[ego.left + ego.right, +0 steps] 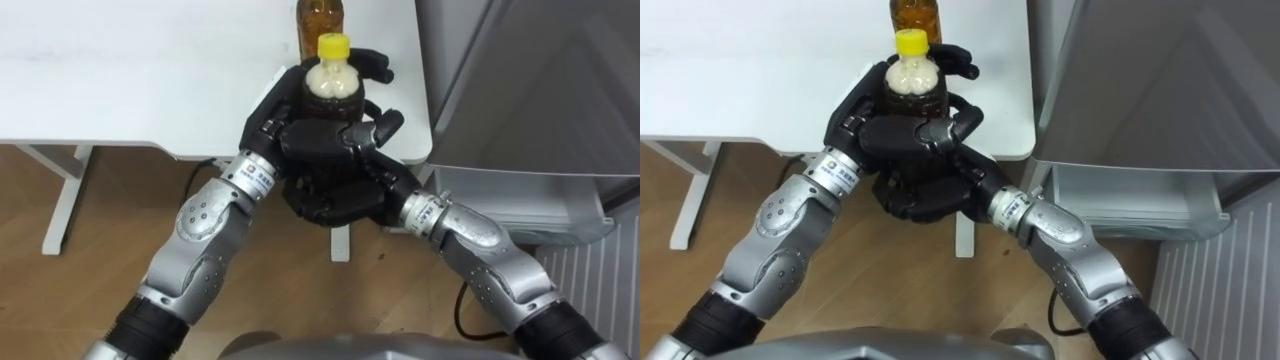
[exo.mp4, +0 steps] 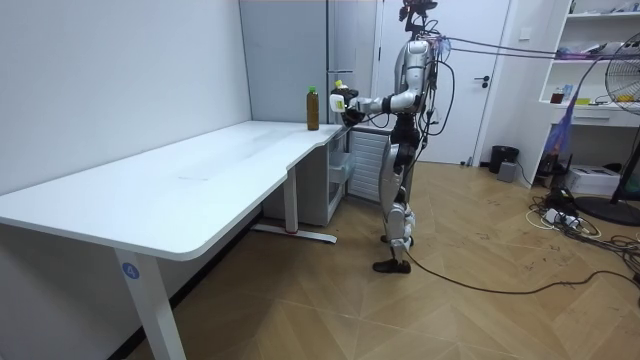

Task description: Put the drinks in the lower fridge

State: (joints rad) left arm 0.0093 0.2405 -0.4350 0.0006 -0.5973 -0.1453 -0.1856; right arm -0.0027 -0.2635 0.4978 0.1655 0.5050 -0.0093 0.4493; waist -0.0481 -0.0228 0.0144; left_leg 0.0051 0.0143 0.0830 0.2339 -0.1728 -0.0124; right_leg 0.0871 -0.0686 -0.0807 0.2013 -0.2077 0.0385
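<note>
A drink bottle (image 1: pixel 332 82) with a yellow cap and a dark body stands upright between both my hands, just above the table's near right corner. My left hand (image 1: pixel 272 118) curls round it from the left and behind. My right hand (image 1: pixel 335 195) cups it from below, with its fingers (image 1: pixel 375 125) wrapped across the front. A second, amber bottle (image 1: pixel 320 18) stands on the white table (image 1: pixel 120 70) right behind the held one. In the room view I stand at the table's far end beside the fridge, holding the bottle (image 2: pixel 340 99) at chest height.
The grey fridge (image 1: pixel 530 90) rises directly to the right of the table, and a lighter lower part (image 1: pixel 520 205) juts out beneath it. Wooden floor (image 1: pixel 60 290) lies below, with the table's white leg (image 1: pixel 62 195) at left.
</note>
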